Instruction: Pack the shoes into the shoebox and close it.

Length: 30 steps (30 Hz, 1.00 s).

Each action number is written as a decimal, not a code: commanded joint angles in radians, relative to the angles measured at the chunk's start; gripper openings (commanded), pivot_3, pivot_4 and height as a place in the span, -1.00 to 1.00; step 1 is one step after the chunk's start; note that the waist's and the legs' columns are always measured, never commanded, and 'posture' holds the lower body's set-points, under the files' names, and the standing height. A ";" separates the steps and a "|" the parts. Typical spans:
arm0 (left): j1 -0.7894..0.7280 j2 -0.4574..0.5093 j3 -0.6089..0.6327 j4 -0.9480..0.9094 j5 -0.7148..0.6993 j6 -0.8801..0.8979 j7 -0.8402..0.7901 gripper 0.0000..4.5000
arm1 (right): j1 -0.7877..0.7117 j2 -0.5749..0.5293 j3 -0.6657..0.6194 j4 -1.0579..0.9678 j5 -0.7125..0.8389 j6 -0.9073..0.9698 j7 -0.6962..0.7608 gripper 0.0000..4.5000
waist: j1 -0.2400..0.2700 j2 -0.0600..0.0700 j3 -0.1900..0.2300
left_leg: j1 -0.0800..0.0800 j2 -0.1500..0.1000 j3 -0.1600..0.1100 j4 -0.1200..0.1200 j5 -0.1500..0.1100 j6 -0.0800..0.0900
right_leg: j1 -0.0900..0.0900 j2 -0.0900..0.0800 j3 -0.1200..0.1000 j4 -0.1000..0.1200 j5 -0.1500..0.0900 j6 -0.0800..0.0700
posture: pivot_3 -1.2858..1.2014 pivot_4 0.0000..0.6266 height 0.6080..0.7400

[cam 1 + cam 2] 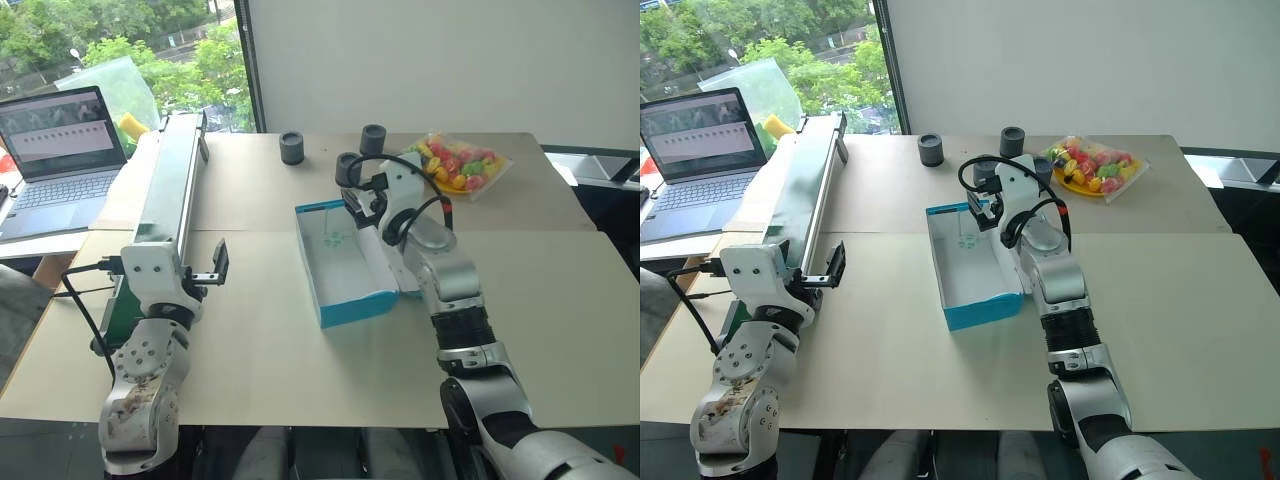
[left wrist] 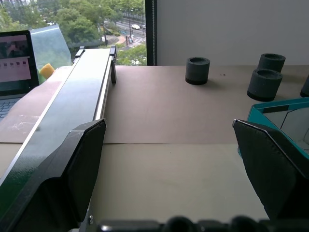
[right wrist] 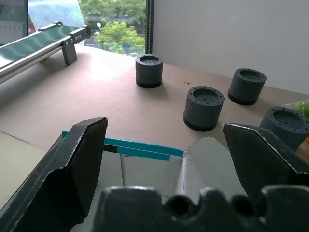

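Packing has not begun, I judge: bright blue cardboard shoebox lies empty under the spread right gripper, well right of the spread left gripper.

left claw spread, right claw seemingly spread

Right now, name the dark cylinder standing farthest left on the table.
The lone cylinder nearest the conveyor; the other cylinders cluster behind the shoebox.
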 commanded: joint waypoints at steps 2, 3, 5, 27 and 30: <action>-0.006 0.035 -0.020 0.034 0.029 -0.003 -0.016 1.00 | 0.014 0.012 -0.014 -0.080 -0.006 0.041 -0.045 0.98 | 0.000 0.000 0.000 | 0.000 0.000 0.000 0.000 0.000 0.000 | 0.000 0.000 0.000 0.000 0.000 0.000 | 0.03 -0.52 1.00; -0.016 0.040 -0.021 0.052 0.030 0.002 -0.017 1.00 | 0.024 0.012 -0.022 -0.088 -0.014 0.059 -0.069 0.98 | 0.000 0.000 0.000 | 0.000 0.000 0.000 0.000 0.000 0.000 | 0.000 0.000 0.000 0.000 0.000 0.000 | 0.03 -0.52 1.00; -0.035 0.047 -0.019 0.084 0.034 0.004 -0.015 1.00 | 0.022 0.012 -0.050 -0.097 -0.013 0.099 -0.109 0.98 | 0.002 0.000 0.000 | 0.000 0.000 0.000 0.000 0.000 0.000 | 0.000 0.000 0.000 0.000 0.000 0.000 | 0.03 -0.52 1.00; -0.124 0.208 0.214 0.322 -0.072 0.188 -0.040 1.00 | 0.032 -0.103 0.196 -0.492 0.415 0.408 0.391 0.98 | 0.018 -0.005 -0.003 | 0.002 0.006 -0.002 0.002 -0.003 0.000 | -0.001 0.006 0.002 0.000 0.003 -0.001 | 0.03 -0.52 1.00; -0.153 0.234 0.216 0.340 -0.085 0.213 -0.053 1.00 | 0.068 -0.098 0.238 -0.503 0.376 0.393 0.373 0.98 | 0.020 -0.005 -0.003 | 0.001 0.006 -0.002 0.001 -0.003 -0.001 | -0.002 0.005 0.002 -0.001 0.003 -0.001 | 0.03 -0.52 1.00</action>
